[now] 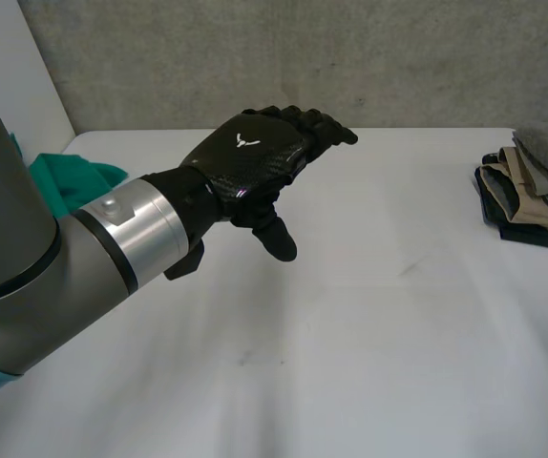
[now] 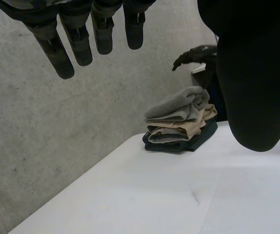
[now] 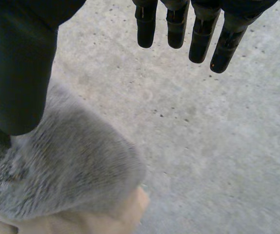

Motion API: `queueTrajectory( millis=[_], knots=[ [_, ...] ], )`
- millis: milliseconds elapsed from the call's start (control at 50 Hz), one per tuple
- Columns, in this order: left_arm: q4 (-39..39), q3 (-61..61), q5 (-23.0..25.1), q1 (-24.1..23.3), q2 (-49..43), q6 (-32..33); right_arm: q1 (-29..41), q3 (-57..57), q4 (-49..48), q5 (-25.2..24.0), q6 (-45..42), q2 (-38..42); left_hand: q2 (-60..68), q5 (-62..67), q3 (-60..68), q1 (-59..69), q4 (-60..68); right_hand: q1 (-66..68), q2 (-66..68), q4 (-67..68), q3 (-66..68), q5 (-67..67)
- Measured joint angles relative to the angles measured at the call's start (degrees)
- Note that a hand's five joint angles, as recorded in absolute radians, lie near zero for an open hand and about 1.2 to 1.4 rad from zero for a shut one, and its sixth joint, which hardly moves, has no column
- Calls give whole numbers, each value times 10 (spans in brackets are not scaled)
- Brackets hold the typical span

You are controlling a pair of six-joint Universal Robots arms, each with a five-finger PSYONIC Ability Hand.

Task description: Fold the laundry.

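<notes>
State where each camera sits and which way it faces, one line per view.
Head view: behind and between the arms, facing down at the table; left arm and open left hand show.
Left wrist view: on the left wrist, facing along the palm toward the stack and wall; own straight fingers and thumb show.
Right wrist view: on the right wrist, facing past the open right hand at the grey towel.
Shared: the stack, grey towel on top, appears in all three.
</notes>
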Motion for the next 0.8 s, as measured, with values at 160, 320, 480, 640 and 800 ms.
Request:
queueTrajectory(
  millis=[160, 320, 480, 640, 800],
  knots=[
    [0, 0, 1, 0, 13, -6, -21, -37, 171, 87, -194, -74, 0, 0, 0, 0, 0, 0, 0, 0, 0, 0],
    [1, 0, 3, -1, 26, -22, 19, -81, 149, 320, -394, -109, 0, 0, 0, -1, 0, 0, 0, 0, 0, 0],
    [3, 2, 2, 4, 31, -25, 148, 23, 7, 307, -273, -191, 0, 0, 0, -1, 0, 0, 0, 0, 0, 0],
    [28, 0, -25, 33, 31, -19, 278, 234, -53, 157, -51, -295, 0, 0, 0, -1, 0, 0, 0, 0, 0, 0],
    [100, -1, -104, 177, -23, 20, 395, 378, -44, 123, -41, -292, 0, 0, 0, -2, 0, 0, 0, 0, 0, -2]
  ],
)
